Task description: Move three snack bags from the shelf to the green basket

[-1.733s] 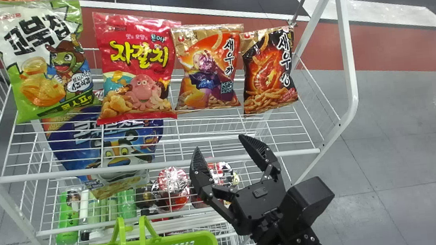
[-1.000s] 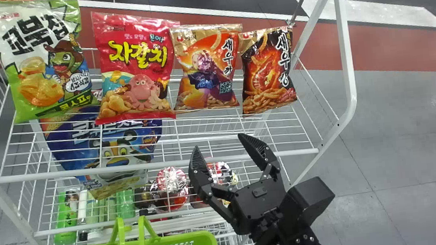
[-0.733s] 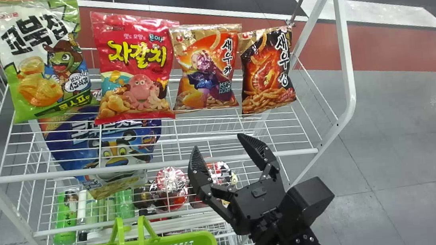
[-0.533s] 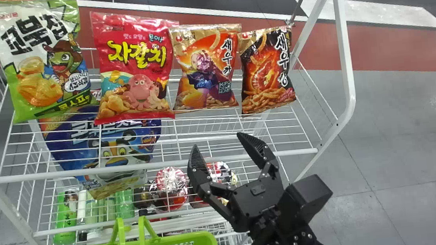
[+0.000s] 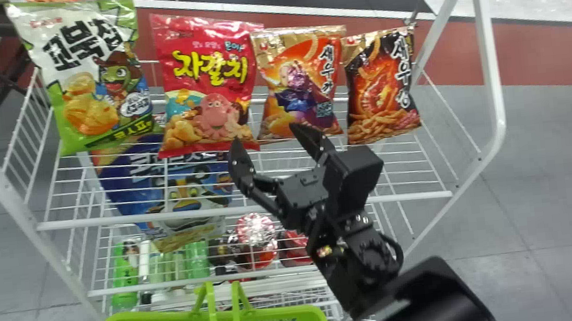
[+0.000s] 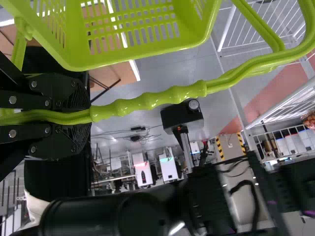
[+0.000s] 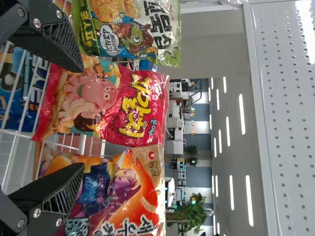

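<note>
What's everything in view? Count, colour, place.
Leftmost bag: 1, green-white, upper shelf
Second bag: 1, red, upper shelf
Third bag: 1, orange, upper shelf
Rightmost bag: 1, black-gold, upper shelf
Lower bag: 1, blue, behind the wires
Bottles: several, mostly green, lower shelf, left
Round packs: at least 2, red, lower shelf
Rack: 1, white, ahead
Basket: 1, green, before the rack
Handle: 2, green, on the basket
Floor: 1, grey with red band, below
Plant: 1, green, background
Left gripper: 1, black, jaws shut on a handle
Right gripper: 1, black, jaws open, before the upper shelf
</note>
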You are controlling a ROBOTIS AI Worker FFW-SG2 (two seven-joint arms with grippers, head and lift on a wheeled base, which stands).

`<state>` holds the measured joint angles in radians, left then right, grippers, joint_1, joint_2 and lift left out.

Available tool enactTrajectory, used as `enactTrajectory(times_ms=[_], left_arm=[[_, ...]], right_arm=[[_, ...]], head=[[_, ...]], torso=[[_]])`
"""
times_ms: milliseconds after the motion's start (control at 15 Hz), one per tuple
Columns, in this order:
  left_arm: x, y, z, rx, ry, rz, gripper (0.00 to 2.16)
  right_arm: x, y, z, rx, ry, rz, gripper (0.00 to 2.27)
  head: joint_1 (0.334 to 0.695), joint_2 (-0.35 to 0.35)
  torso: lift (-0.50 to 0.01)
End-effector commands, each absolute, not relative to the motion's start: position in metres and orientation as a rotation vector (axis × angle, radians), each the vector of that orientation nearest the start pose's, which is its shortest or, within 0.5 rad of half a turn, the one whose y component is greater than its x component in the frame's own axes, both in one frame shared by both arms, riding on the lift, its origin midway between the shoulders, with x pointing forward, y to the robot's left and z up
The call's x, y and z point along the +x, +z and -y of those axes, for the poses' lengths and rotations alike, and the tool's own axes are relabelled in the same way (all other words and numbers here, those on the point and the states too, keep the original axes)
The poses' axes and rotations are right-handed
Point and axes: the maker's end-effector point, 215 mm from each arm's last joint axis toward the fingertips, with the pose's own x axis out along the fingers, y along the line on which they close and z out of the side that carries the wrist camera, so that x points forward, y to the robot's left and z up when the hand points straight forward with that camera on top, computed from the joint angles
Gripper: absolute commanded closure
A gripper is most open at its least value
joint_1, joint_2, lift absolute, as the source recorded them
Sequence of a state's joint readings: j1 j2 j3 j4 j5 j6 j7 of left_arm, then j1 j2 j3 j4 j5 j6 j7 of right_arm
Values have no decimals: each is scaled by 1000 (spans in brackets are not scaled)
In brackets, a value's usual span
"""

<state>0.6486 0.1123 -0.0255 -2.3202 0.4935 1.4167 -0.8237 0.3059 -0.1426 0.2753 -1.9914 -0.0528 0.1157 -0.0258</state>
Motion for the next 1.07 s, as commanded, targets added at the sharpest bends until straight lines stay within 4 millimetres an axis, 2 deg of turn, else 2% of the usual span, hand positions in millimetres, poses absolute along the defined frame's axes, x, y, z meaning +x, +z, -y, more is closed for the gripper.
enactTrajectory(times_ms=[0, 133, 200, 400, 533, 933, 1000], left_arm=[[135, -423, 2, -808, -1080, -1163, 2057], [135, -424, -1, -795, -1082, -1169, 2057], [135, -424, -3, -788, -1088, -1172, 2057], [138, -423, -5, -784, -1099, -1169, 2057], [139, -425, -5, -786, -1097, -1173, 2057], [141, -426, -1, -789, -1108, -1176, 2061], [140, -426, -1, -792, -1111, -1176, 2057]], right_arm=[[518, -318, 75, -10, 303, -23, 140], [538, -315, 69, -13, 295, -22, 140], [547, -322, 69, -22, 287, -51, 144], [571, -333, 68, -43, 269, -86, 144], [586, -334, 68, -47, 268, -110, 184], [597, -370, 58, -38, 338, -309, 377], [597, -370, 50, -15, 382, -323, 539]], head=[[695, -199], [695, -160], [695, -135], [695, -116], [695, -105], [695, -94], [695, -91]], torso=[[-49], [-49], [-49], [-49], [-49], [-49], [-49]])
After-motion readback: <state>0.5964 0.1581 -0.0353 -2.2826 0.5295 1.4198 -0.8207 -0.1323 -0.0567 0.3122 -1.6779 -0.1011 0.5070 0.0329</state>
